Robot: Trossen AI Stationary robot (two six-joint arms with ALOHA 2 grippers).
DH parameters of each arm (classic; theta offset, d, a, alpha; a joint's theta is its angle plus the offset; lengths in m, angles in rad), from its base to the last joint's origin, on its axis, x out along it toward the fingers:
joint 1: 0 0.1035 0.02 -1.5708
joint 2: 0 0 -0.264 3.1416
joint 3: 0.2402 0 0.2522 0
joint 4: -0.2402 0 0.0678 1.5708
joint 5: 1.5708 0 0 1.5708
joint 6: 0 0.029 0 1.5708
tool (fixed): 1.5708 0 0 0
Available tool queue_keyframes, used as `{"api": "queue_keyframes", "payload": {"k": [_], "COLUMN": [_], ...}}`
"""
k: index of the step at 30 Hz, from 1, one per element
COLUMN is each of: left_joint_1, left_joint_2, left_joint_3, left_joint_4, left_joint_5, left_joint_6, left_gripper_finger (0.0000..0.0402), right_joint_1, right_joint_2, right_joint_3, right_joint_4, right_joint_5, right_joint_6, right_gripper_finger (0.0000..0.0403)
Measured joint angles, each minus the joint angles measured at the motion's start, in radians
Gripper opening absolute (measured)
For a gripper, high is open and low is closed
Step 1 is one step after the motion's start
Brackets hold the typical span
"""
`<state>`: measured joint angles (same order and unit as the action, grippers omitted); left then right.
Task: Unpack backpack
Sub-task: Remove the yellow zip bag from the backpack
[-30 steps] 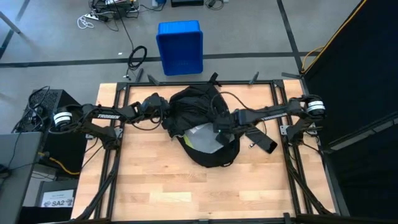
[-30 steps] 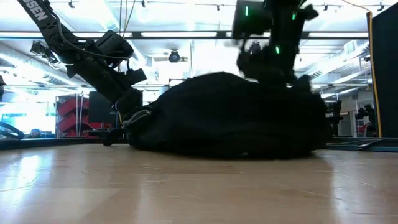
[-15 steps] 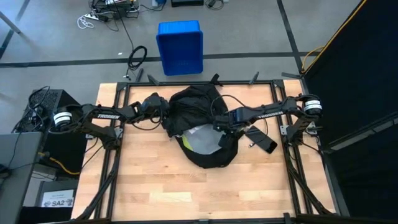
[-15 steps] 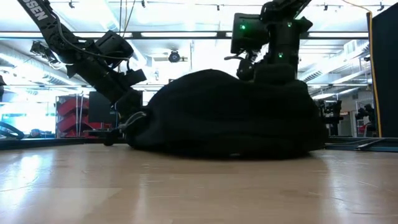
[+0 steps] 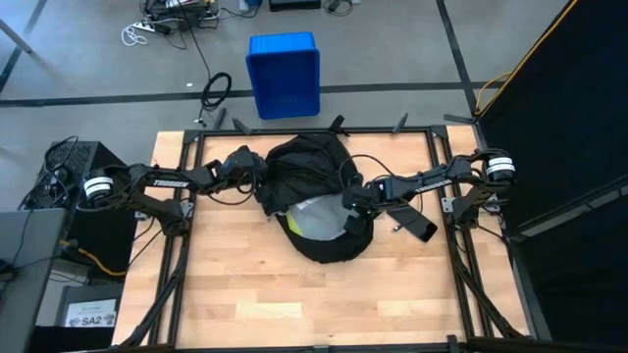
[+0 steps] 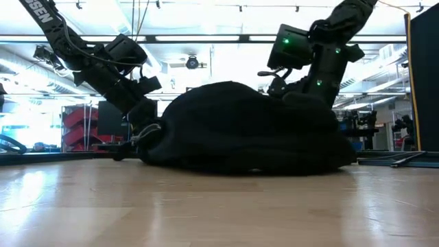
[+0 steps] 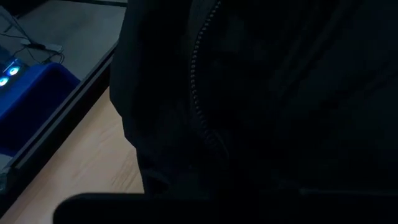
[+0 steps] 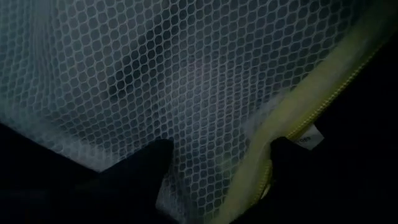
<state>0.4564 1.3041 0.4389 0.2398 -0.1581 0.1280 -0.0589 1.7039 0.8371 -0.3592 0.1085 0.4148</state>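
Observation:
The black backpack (image 5: 312, 169) lies on the wooden table, its main opening facing up. A white mesh pouch with a yellow-green zipper edge (image 5: 316, 218) shows inside it. My left gripper (image 5: 259, 180) is at the backpack's left side, shut on its fabric. My right gripper (image 5: 345, 203) is down in the opening, open. Its two fingers (image 8: 144, 167) stand on either side of the pouch's yellow edge (image 8: 292, 112). In the low view the backpack (image 6: 247, 130) is a dark mound, with my left gripper (image 6: 147, 129) at its left end. My left gripper holds the backpack's black fabric at its left edge (image 6: 155, 130), beside a zipper line (image 7: 198, 93). It slants down from the table's left. The backpack's underside rests on the table. The fabric hides the fingertips. My right gripper: whether its fingers touch the mesh pouch cannot be told.
A blue plastic bin (image 5: 284, 75) stands on the floor beyond the table's far edge. A flat black phone-like device (image 5: 412, 220) lies on the table to the right of the backpack. Bare wood (image 5: 294, 294) stretches toward the near edge.
My right gripper has sunk lower into the backpack's opening, toward the mesh pouch, and its arm has swung a little toward the table's near edge. The backpack's top on that side has sagged slightly.

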Motion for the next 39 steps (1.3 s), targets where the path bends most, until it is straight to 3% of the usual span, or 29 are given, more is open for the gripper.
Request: {"api": "queue_keyframes", "payload": {"k": [3, 9, 10, 19, 24, 30, 39], "left_joint_1": [0.0, 0.0, 0.0, -0.001, -0.007, -0.008, -0.043], "left_joint_2": [0.0, 0.0, 0.0, -0.007, -0.036, -0.118, -0.233], "left_joint_3": [0.0, -0.001, 0.001, 0.058, 0.142, 0.287, 0.476], "left_joint_4": [0.0, 0.002, 0.001, 0.002, -0.015, -0.146, -0.285], "left_joint_5": [0.0, 0.003, 0.004, 0.015, 0.104, 0.118, 0.113], "left_joint_6": [-0.001, -0.026, -0.027, -0.015, 0.024, 0.093, 0.126], "left_gripper_finger": [0.0, 0.0, 0.0, 0.0, 0.0009, 0.0058, 0.0155], "right_joint_1": [0.001, 0.01, 0.01, 0.028, 0.047, 0.072, 0.058], "right_joint_2": [0.0, 0.008, 0.008, -0.113, -0.212, -0.285, -0.279], "right_joint_3": [-0.002, 0.028, 0.038, 0.13, 0.159, 0.166, 0.167], "right_joint_4": [0.01, 0.026, 0.023, 0.012, 0.012, 0.021, 0.046], "right_joint_5": [0.016, 0.026, 0.021, 0.054, 0.088, 0.115, 0.118], "right_joint_6": [0.004, -0.046, -0.063, -0.136, -0.168, -0.182, -0.215], "right_gripper_finger": [0.0211, 0.0035, 0.002, 0.0006, 0.0003, 0.0001, 0.0001]}}
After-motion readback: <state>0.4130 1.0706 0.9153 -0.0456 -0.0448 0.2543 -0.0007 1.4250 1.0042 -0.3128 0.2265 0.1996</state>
